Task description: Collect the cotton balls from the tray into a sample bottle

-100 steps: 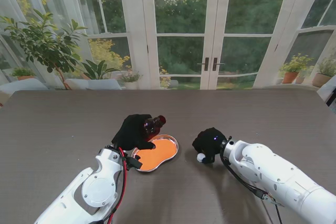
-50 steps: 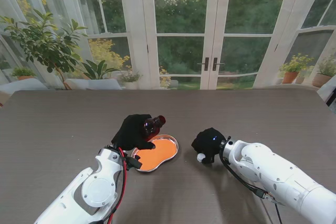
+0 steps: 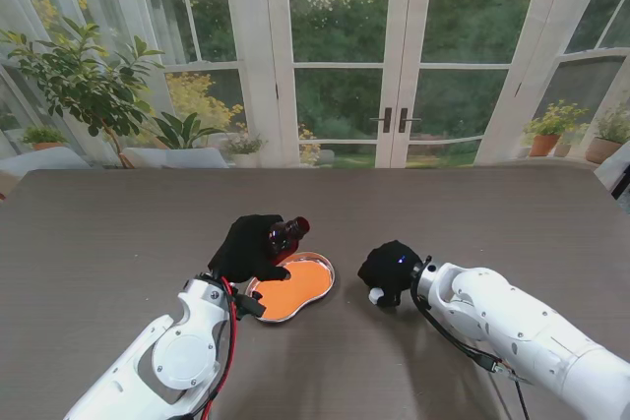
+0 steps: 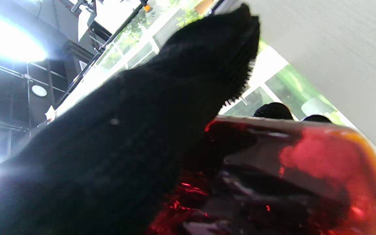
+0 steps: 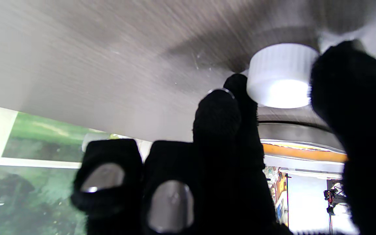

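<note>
Beside the orange tray (image 3: 295, 290) on the counter (image 3: 118, 223), our left hand (image 3: 246, 248) gripped the tilted amber bottle (image 3: 288, 232); our right hand (image 3: 389, 270) pinched its white cap (image 5: 281, 76). Cotton showed inside the bottle, so collecting looked finished and capping remained.

A dark amber sample bottle (image 3: 288, 233) is tilted, its mouth pointing away and to the right, over the far left edge of a kidney-shaped metal tray (image 3: 292, 291) with an orange floor. Cotton can be made out inside the bottle.
</note>
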